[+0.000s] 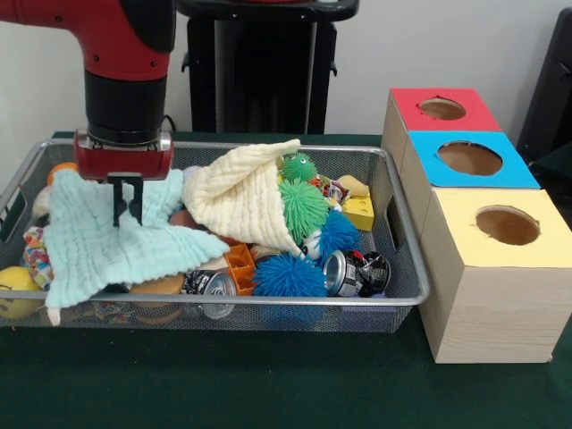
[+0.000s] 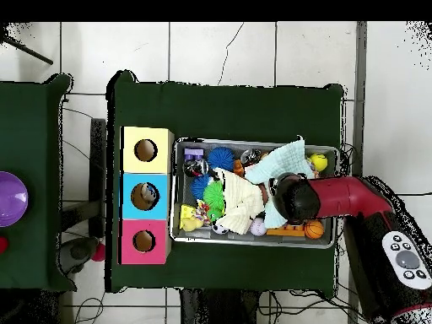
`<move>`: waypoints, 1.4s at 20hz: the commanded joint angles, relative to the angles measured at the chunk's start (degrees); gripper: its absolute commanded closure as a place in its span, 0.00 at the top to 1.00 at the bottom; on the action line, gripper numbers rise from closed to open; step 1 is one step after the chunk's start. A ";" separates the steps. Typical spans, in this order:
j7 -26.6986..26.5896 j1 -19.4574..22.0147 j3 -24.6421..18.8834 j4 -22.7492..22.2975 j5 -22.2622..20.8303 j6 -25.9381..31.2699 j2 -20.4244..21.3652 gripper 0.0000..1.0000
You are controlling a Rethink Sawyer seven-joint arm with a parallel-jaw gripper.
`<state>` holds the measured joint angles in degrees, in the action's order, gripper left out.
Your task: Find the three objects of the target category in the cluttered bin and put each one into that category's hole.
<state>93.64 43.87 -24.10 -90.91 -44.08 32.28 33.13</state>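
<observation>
The red and black robot arm (image 1: pixel 125 63) hangs over the 9 o'clock side of the silver wire mesh bin (image 1: pixel 393 268) in the front view. Its jaws (image 1: pixel 128 204) point straight down. The two thin black fingers (image 1: pixel 117 204) sit close together, with only a small gap, and their tips press into the light blue soft cloth (image 1: pixel 107 241). I cannot tell if they have pinched the cloth or just touch it.

The blue cloth lies spread over the toys on that side of the bin. Beside it, toward 3 o'clock, a cream yellow waffle cloth (image 1: pixel 241 201) is draped in a cone shape over the middle of the pile.

Spiky rubber balls peek out from under the cream cloth. A small green spiky ball (image 1: pixel 299 166) sits at its 1 o'clock edge, a bigger green spiky ball (image 1: pixel 302 207) is just below that, and a blue spiky ball (image 1: pixel 288 277) rests at the front rim of the bin. Another blue spiky ball (image 1: pixel 340 234) is just behind it.

A yellow foam cheese block (image 1: pixel 359 213) lies at the 3 o'clock end. Two shiny cans (image 1: pixel 340 273) lie on their sides near the front. A yellow smiley ball (image 1: pixel 16 290) sits in the 8 o'clock corner.

On the green table (image 1: pixel 268 384), next to the bin at 3 o'clock, stand three wooden boxes in a row. The red-topped box (image 1: pixel 442 107) is farthest, the blue-topped box (image 1: pixel 469 159) is in the middle, and the yellow-topped box (image 1: pixel 500 228) is nearest. Each has a round hole on top.
</observation>
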 commanded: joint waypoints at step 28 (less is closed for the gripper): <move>5.88 10.90 -24.20 -20.93 37.98 2.86 -3.88 0.00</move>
<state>93.64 56.03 -45.31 -108.56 -9.49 35.18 29.27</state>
